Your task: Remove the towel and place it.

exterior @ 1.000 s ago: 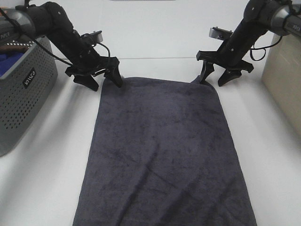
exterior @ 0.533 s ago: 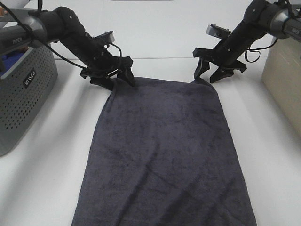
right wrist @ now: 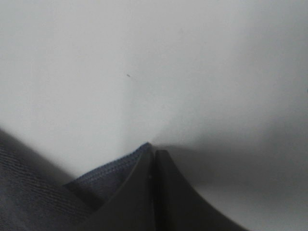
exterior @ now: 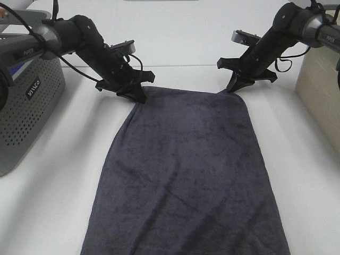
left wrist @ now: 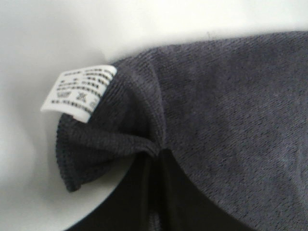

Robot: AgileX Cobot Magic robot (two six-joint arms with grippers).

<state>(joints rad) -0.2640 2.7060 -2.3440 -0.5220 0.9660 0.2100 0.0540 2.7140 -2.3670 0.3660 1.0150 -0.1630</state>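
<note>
The towel (exterior: 183, 170), dark charcoal grey, lies flat and lengthwise on the white table, reaching the near edge of the exterior view. My left gripper (exterior: 139, 95) is shut on its far left corner. In the left wrist view the towel (left wrist: 231, 106) bunches into the closed left gripper (left wrist: 155, 161), and a white tag (left wrist: 79, 91) sticks out beside the fold. My right gripper (exterior: 232, 88) is shut on the far right corner. The right wrist view shows that gripper (right wrist: 154, 161) pinching a small tip of the towel (right wrist: 91, 190).
A grey perforated basket (exterior: 26, 106) stands at the left edge, with a bit of blue cloth (exterior: 16, 68) showing inside. A beige box (exterior: 319, 90) stands at the right edge. Bare white table (exterior: 303, 175) lies on both sides of the towel.
Both grippers went from open, straddling the far corners, to shut on them. The left corner has been drawn slightly inward, narrowing the towel's far edge.
</note>
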